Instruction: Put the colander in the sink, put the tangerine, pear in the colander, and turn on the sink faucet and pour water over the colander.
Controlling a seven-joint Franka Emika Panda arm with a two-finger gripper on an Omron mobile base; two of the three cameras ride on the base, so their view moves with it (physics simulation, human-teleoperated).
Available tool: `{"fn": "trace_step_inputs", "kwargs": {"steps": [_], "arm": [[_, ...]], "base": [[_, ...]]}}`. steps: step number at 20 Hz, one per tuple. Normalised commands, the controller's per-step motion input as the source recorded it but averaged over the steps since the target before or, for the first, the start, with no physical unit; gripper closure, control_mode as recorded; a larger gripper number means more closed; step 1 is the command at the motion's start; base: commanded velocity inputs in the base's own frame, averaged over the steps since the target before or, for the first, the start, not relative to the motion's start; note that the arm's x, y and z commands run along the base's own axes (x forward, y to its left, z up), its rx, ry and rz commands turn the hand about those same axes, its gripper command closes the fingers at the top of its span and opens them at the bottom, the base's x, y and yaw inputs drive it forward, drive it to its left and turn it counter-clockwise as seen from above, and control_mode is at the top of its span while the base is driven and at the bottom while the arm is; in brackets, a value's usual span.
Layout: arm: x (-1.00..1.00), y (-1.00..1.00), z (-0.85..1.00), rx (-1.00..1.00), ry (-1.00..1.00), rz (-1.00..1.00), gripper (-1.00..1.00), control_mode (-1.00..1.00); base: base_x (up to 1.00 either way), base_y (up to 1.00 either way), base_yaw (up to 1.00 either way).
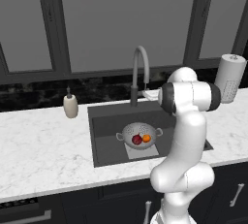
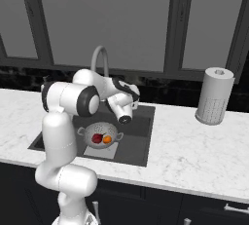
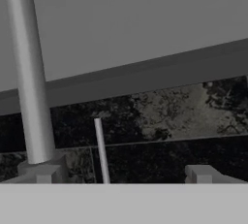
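Sitting at the centre of the large dark-grey rectangular sink (image 1: 104,136), the small perforated light-grey metal colander (image 1: 139,135) already holds the maroon pear (image 1: 137,139) at nine o'clock and the tiny orange tangerine (image 1: 146,138) at three. At twelve o'clock, the tall grey gooseneck faucet (image 1: 138,72) runs dry. The wide-open gripper (image 3: 123,174) faces its slim lever (image 3: 101,150); turning on water remains.

At the left of the hand view we face the faucet (image 3: 29,72) stem close ahead, its thin lever (image 3: 100,150) standing between our spread fingers (image 3: 201,174). In the left base view's centre, the colander (image 1: 139,135) takes the sink's (image 1: 104,140) middle. The table (image 1: 43,145) lies open lower left, past the soap bottle (image 1: 70,106); the paper towel roll (image 2: 214,95) blocks right.
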Motion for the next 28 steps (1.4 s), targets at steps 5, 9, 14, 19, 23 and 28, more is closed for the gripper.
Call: {"fn": "trace_step_inputs", "kwargs": {"steps": [5,9,14,19,23,28], "arm": [[0.14,0.0,0.0,0.0,0.0,0.0,-1.0,-1.0],[0.24,0.0,0.0,0.0,0.0,0.0,-1.0,-1.0],[0.23,0.0,0.0,0.0,0.0,0.0,-1.0,-1.0],[0.2,0.08,0.0,0.0,0.0,0.0,-1.0,-1.0],[0.15,0.1,0.0,0.0,0.0,0.0,-1.0,-1.0],[0.12,0.08,0.0,0.0,0.0,0.0,-1.0,-1.0]], "base": [[0.0,0.0,0.0],[0.0,0.0,0.0],[0.0,0.0,0.0],[0.0,0.0,0.0],[0.0,0.0,0.0],[0.0,0.0,0.0]]}}
